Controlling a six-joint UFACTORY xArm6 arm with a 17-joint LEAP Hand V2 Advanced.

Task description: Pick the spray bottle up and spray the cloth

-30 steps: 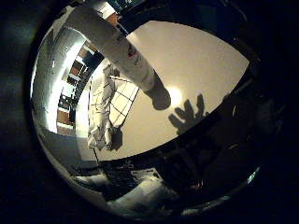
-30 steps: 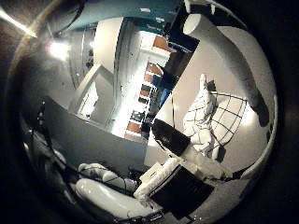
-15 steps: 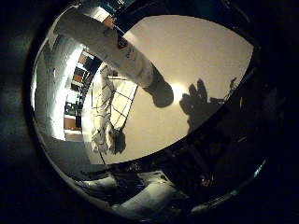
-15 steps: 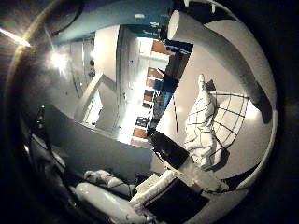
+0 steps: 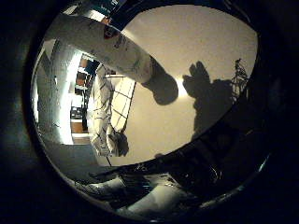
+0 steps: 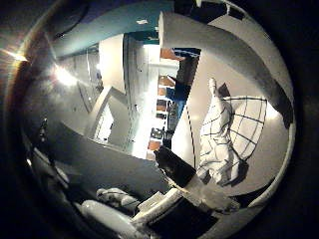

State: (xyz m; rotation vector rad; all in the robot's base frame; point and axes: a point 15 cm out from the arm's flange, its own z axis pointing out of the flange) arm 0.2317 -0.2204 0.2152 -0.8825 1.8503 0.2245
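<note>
A: One big change vs prev — spray bottle (image 5: 117, 46) fills more of the palm view, closer.
B: Hand (image 6: 189, 184)?
A: Finger pokes out, grip state can't tell. Bottle stands on table (image 5: 196, 46) beside checked cloth (image 6: 227, 134), farther off.

White spray bottle (image 5: 110, 46), tall and round-bodied, standing upright on the pale bench (image 5: 196, 51), base on the surface with a dark shadow spreading from its foot. Printed label with a small red and dark mark partway up the body. Top of the bottle in sight in one view, nozzle not visible. Close to the palm, filling a broad band of both views. White cloth (image 6: 227, 137) with a thin dark grid pattern, crumpled and bunched, one part spread flat, lying on the bench just beside the bottle, not touching it.
</note>
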